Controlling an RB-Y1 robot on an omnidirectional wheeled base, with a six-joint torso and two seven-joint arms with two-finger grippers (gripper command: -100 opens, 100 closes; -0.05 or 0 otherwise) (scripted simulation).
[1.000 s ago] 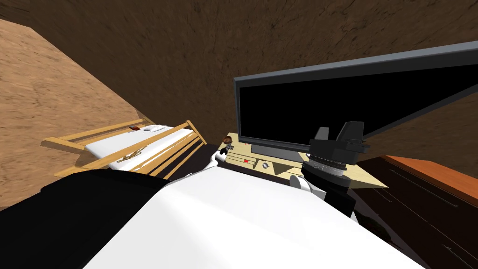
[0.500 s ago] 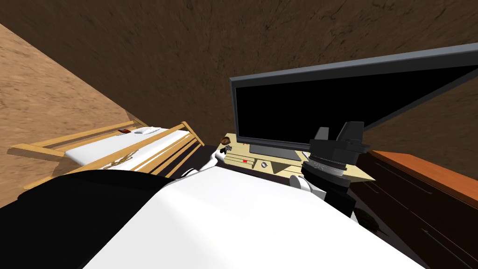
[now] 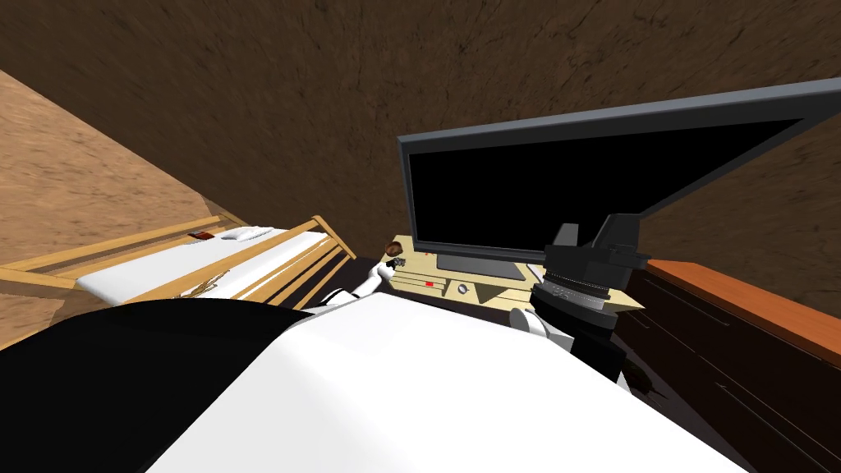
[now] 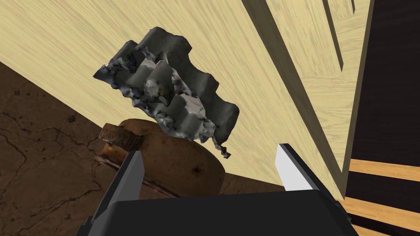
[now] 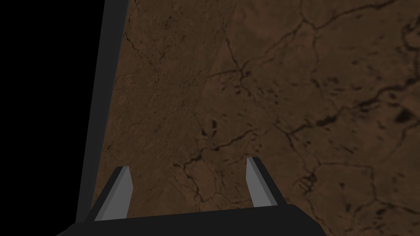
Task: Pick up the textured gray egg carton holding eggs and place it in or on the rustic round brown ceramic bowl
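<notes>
Left tool [image 4: 210,151]: fingers [image 4: 132,172] spread wide, gripping nothing. Grey textured egg carton [image 4: 168,94] at eleven o'clock from tool, tilted, lower edge overlapping rim of brown round bowl [image 4: 180,168]; contact not determinable. Bowl nearer the nine o'clock finger. Pale wooden worktop [image 4: 74,45] behind both.

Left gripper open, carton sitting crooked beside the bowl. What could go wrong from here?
1. The egg carton lies on the table beside the bowl. It may bump the rim when lifted.
2. The bowl stands right at the table's edge, so a nudge could send it or the carton over.
3. The open left gripper has one finger in line with the bowl. A crooked retreat might clip it.
</notes>
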